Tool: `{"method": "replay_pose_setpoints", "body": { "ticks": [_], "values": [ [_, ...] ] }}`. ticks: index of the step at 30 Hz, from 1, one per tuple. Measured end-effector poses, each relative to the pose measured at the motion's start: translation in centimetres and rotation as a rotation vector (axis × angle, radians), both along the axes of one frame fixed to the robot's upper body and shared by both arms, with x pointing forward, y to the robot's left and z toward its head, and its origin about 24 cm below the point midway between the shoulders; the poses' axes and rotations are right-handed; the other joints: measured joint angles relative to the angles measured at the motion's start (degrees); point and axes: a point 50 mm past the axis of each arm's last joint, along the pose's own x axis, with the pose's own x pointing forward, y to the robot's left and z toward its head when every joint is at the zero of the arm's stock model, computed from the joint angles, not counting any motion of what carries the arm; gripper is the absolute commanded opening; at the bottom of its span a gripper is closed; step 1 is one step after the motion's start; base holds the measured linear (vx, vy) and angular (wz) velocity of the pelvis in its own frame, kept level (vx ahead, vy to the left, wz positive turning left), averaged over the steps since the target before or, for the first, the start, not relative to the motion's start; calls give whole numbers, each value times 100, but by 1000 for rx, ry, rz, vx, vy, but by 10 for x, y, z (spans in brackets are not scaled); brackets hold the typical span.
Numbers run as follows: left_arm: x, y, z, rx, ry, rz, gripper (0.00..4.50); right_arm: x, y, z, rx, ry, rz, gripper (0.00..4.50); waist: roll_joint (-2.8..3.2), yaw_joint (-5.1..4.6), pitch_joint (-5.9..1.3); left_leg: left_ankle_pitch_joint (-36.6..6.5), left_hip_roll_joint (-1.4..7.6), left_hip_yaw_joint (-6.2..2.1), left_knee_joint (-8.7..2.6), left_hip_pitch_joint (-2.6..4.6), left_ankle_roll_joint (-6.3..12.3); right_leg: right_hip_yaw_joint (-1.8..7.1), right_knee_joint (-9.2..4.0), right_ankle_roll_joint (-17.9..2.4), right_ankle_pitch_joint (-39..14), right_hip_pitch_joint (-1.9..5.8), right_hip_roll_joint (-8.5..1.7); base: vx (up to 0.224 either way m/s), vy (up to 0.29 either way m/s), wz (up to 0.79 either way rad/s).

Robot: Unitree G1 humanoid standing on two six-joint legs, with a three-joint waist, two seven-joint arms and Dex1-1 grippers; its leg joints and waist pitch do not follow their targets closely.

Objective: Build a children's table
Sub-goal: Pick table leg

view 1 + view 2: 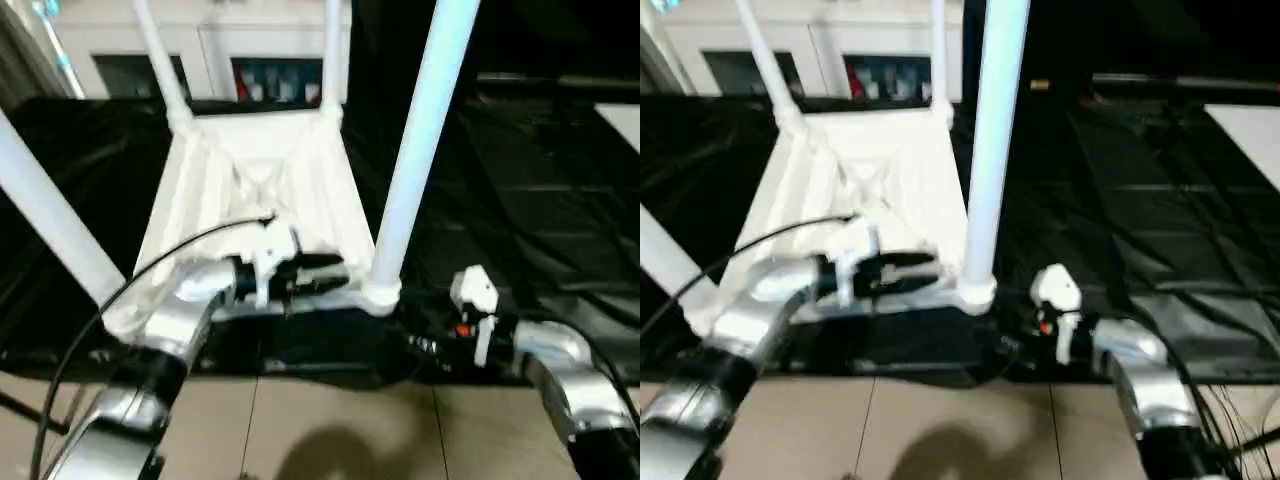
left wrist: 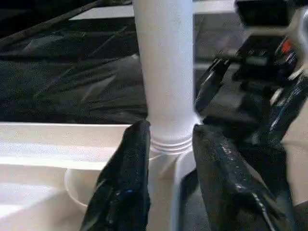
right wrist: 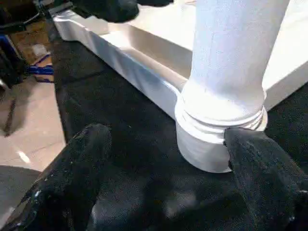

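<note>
The children's table [image 1: 250, 180] lies upside down on the black sheet, ribbed underside up, with a white leg upright in each corner socket. The near right leg [image 1: 420, 130] rises from its socket [image 1: 378, 293]. My left gripper [image 1: 330, 272] reaches over the near rim to that socket. In the left wrist view it [image 2: 168, 130] is open, with one black finger on each side of the leg's foot. My right gripper [image 3: 168, 139] comes from the right at the same corner and is wide open. One of its fingers [image 3: 260, 168] sits close beside the socket.
The big black-sheeted table [image 1: 520, 180] carries the work, its near edge just under the grippers. A tiled floor [image 1: 330, 430] lies below. A white glass-door cabinet [image 1: 230, 50] stands behind. A black cable [image 1: 150, 265] loops over my left forearm.
</note>
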Motion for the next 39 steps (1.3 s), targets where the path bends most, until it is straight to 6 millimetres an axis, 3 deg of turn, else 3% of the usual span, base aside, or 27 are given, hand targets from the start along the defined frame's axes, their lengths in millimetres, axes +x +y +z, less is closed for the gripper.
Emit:
{"method": "replay_pose_setpoints", "body": {
  "ticks": [4,10,13,14,17,18,22,29,39],
  "values": [
    [-15,4,9,-53,37,-1,229,-3,7,0,7,14,39,396,-1,5,1,-1,-1,3,-1,3,-2,2,4,0,-1,1,0,0,0,0],
    [-35,14,-5,-34,116,68,274,-3,8,-1,-8,9,32,396,1,-4,4,0,-4,-2,-5,9,-4,8,5,3,-1,5,0,0,0,0],
    [-48,26,-10,5,143,98,297,-4,-4,4,-44,-6,18,396,30,-5,2,0,-6,-6,-4,9,-4,14,1,7,-4,6,0,0,0,0],
    [-51,30,-14,17,162,119,324,-6,-11,6,-49,3,3,413,32,-2,2,0,-6,-6,-4,8,-3,12,0,9,-5,6,1,0,0,0],
    [-59,42,-22,54,213,156,330,-14,-22,15,-13,53,27,430,40,8,7,-1,-4,-5,-3,6,-3,11,-1,13,-8,6,5,0,0,0],
    [-60,43,-22,55,218,161,356,-17,-23,18,9,72,42,442,43,13,8,-1,-4,-5,-2,6,-3,11,-1,13,-8,7,6,0,0,0],
    [-67,45,-21,72,231,158,386,-30,-20,32,73,127,146,450,55,6,6,-1,-2,-6,-1,11,-3,12,2,14,-9,18,7,0,0,0],
    [-77,48,-22,78,271,152,432,-37,5,51,188,120,253,450,69,-5,4,0,-3,-15,-10,20,-5,18,7,40,-23,26,20,0,0,0],
    [-80,52,-24,83,289,165,442,-9,58,47,229,68,192,450,68,-11,5,8,-4,-18,6,28,-19,25,34,15,-5,23,21,0,0,0]
  ]
}}
